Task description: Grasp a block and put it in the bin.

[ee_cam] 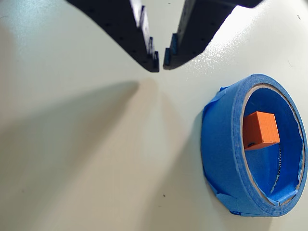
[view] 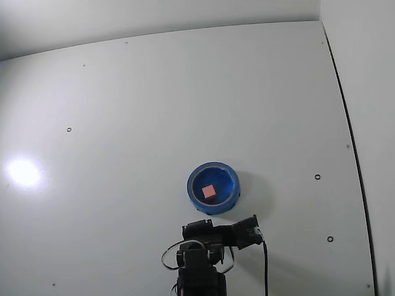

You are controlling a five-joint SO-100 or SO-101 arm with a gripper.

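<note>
White tabletop (view: 123, 123) fills both views. Block (ee_cam: 260, 130) already lies inside bin (ee_cam: 226, 159), frame right. Gripper (ee_cam: 160, 61), top centre, nearly closed, empty; holding still, clear of the rim.

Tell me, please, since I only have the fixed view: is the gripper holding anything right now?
Observer: No. In the wrist view the gripper holds nothing, its tips a narrow gap apart.
Operator: Thank you. Does the block lie flat in the bin?
Observer: The block sits inside the bin, and it looks flat on the bin's floor.
Operator: What is the bin made of?
Observer: Up close it looks like a roll of blue tape with a blue floor.
</note>
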